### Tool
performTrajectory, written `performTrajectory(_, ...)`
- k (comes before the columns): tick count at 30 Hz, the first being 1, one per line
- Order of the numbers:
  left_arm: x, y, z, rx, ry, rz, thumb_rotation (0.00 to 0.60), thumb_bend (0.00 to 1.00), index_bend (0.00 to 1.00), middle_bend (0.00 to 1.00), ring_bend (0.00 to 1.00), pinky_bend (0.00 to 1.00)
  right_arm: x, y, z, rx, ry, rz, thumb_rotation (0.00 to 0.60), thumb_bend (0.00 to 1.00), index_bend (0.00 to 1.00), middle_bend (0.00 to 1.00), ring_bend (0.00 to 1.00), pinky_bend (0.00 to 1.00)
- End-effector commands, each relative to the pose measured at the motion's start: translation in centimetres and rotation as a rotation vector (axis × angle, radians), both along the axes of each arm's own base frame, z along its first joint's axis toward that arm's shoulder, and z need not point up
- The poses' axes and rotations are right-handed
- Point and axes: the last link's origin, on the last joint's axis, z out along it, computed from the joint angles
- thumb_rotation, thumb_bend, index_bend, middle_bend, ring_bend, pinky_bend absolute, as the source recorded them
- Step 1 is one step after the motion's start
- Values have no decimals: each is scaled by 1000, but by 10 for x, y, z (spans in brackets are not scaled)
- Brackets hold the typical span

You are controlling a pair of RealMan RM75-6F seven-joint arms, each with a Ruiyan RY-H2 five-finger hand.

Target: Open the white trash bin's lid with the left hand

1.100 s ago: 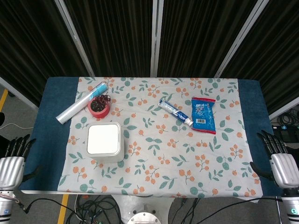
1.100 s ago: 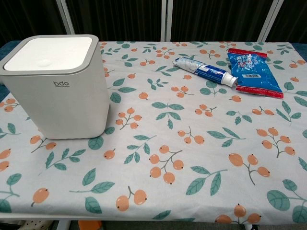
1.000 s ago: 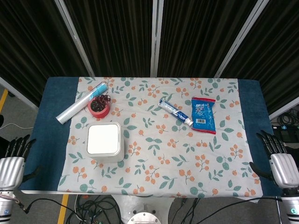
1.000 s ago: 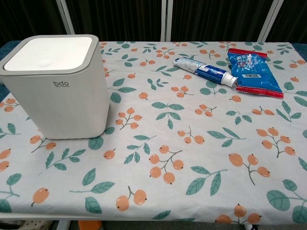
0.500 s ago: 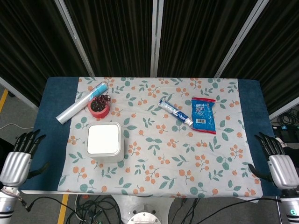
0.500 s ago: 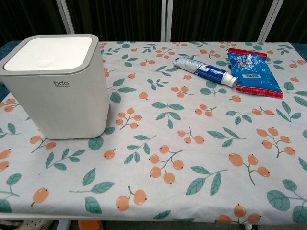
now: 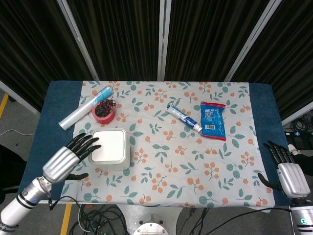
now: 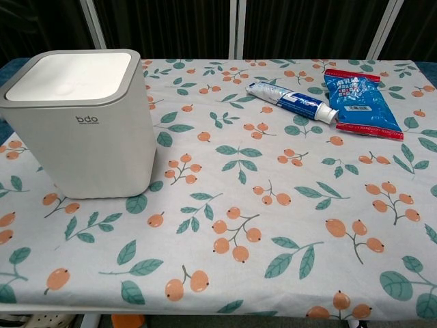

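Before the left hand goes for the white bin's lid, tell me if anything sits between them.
Nothing visible does. The left hand is beside the white trash bin, fingertips at the lid's left edge. The red tape roll and the plastic roll lie behind the bin, off the path.

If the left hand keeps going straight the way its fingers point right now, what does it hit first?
Most likely the white trash bin. In the head view the left hand has its fingers aimed at the bin's left side, their tips at its edge. Height is unclear, so they may meet the wall or pass over the closed lid.
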Motion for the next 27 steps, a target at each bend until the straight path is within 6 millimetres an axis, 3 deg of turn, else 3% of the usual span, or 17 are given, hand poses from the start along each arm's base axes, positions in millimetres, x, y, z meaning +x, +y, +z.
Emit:
performTrajectory(1,5,4,-9,-20,60,-9,600,90,161,115,17,0,0,0,0,1,0,-1,600,196,0,0,0,0)
performTrajectory(8,1,8,-24,-39,109,4,600,89,186,135,23,0,-2,-1,0,1,-3,-4,600,196,0,0,0,0)
performTrajectory(13,1,7,-32,-70,105,26,600,89,317,280,137,0,-3,-1,-1,3,-3,-9,600,196,0,0,0,0)
performTrajectory(16,2,6,-34,-73,106,25,600,89,342,310,165,0,-3,-2,-1,3,-4,-6,600,196,0,0,0,0)
performTrajectory(21,7,7,-20,13,15,1,600,88,337,301,165,0,-3,-1,1,-5,-3,-4,600,196,0,0,0,0)
performTrajectory(27,3,4,12,166,-132,-9,600,88,258,221,165,0,-3,-1,1,-9,-3,-3,600,200,0,0,0,0)
